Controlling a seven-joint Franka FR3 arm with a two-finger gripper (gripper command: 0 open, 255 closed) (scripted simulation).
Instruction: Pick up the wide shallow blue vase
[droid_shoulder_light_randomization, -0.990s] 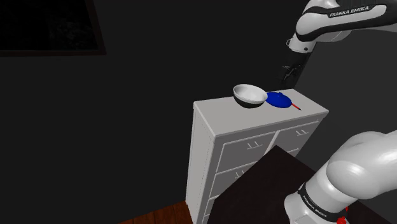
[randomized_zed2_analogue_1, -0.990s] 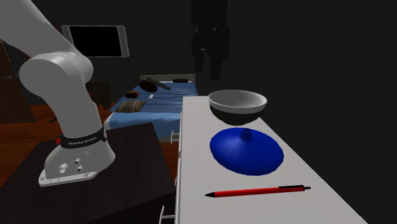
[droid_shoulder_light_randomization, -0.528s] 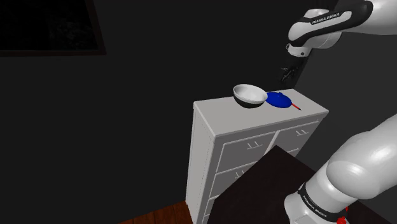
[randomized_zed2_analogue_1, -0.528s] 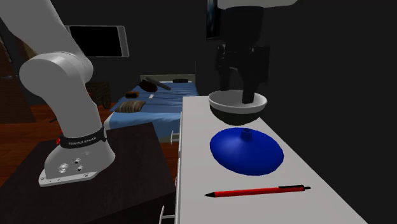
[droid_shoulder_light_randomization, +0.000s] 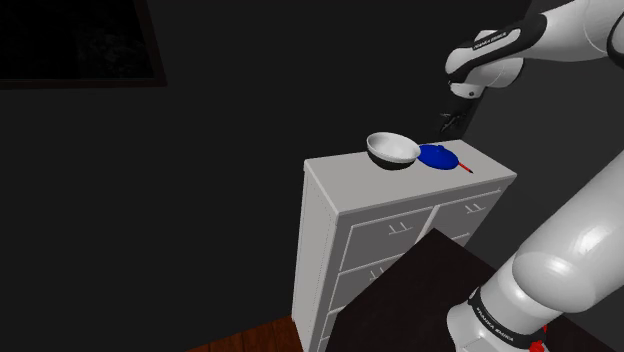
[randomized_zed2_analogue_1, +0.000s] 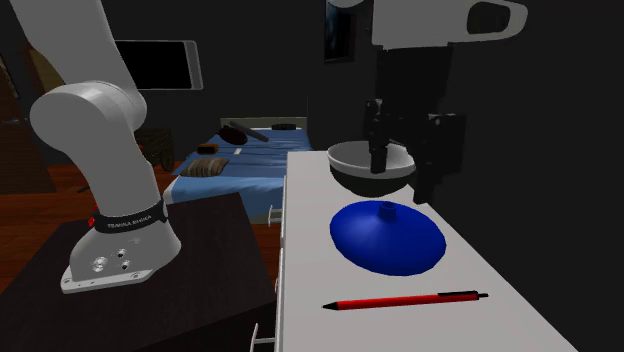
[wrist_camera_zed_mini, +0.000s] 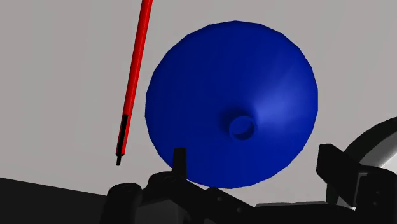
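The wide shallow blue vase (droid_shoulder_light_randomization: 436, 155) (randomized_zed2_analogue_1: 388, 238) sits on top of a white dresser (droid_shoulder_light_randomization: 398, 218), between a bowl and a pen. It is a low dome with a small round neck at its middle (wrist_camera_zed_mini: 232, 102). My black gripper (droid_shoulder_light_randomization: 447, 122) (randomized_zed2_analogue_1: 402, 180) hangs in the air just above the vase, towards the bowl side. Its fingers stand apart with nothing between them, so it is open (wrist_camera_zed_mini: 257, 164). One fingertip (wrist_camera_zed_mini: 180, 159) shows over the vase's edge, without touching it.
A white bowl with a dark underside (droid_shoulder_light_randomization: 392, 150) (randomized_zed2_analogue_1: 372, 165) stands right beside the vase. A red pen with a black tip (randomized_zed2_analogue_1: 405, 299) (wrist_camera_zed_mini: 135, 70) lies on its other side. A bed with blue covers (randomized_zed2_analogue_1: 235, 165) is beyond the dresser. My dark stand (droid_shoulder_light_randomization: 430, 290) is close by.
The arm has swung over the dresser and come lower. In the second exterior view the gripper has moved from above the bowl rightwards, closer to the vase. Vase, bowl and pen have not moved.
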